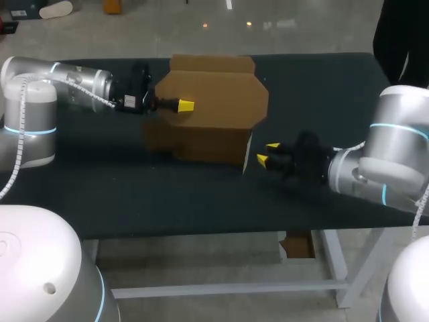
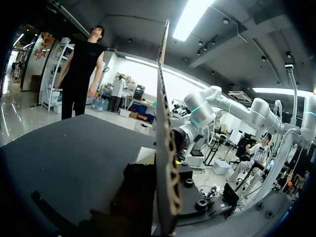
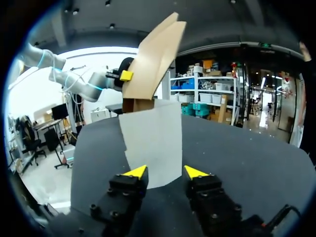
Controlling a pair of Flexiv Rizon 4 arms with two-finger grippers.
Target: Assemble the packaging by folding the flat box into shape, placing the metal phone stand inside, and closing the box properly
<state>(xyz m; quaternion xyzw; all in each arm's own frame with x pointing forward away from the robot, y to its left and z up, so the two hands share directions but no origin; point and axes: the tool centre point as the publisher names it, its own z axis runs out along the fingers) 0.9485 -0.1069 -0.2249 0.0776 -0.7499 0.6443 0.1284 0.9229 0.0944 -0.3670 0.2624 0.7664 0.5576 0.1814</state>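
The right jaws stand apart, low over the dark surface (image 3: 256,148). Just ahead of them stands the box (image 3: 150,143), its pale side facing them, brown flaps tilted up high. The left arm's yellow tip (image 3: 126,75) touches one flap.

Brown cardboard box (image 1: 201,144) standing half-folded at the table's rear middle
Its body is resting on the dark tabletop while a broad top flap (image 1: 224,100) is tilting up over it, not yet closed; a pale side panel (image 3: 150,143) is hanging down from the body's right corner, reaching the table
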